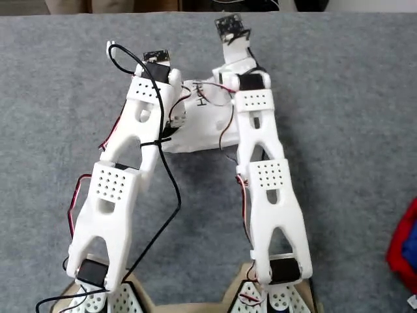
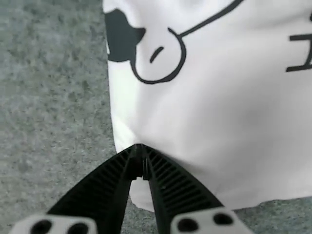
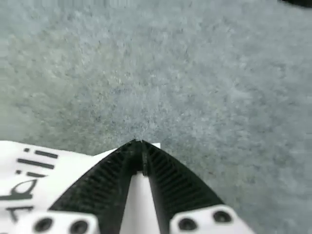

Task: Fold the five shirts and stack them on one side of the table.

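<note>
A white shirt [image 1: 202, 127] with black print lies partly folded on the grey carpeted table [image 1: 339, 98], between my two arms. My left gripper [image 2: 142, 152] is shut on the shirt, at its side edge close to a corner; a sliver of white cloth shows between the fingers. My right gripper [image 3: 142, 146] is shut on the shirt [image 3: 44, 170] at its far edge, with white cloth running up between the fingers [image 3: 170, 180] and a small corner poking out at the tips. In the high view both arms lean over the shirt and hide much of it.
A bundle of blue and red cloth [image 1: 405, 248] lies at the right edge of the table. Grey carpet stretches to the left, right and far side of the shirt.
</note>
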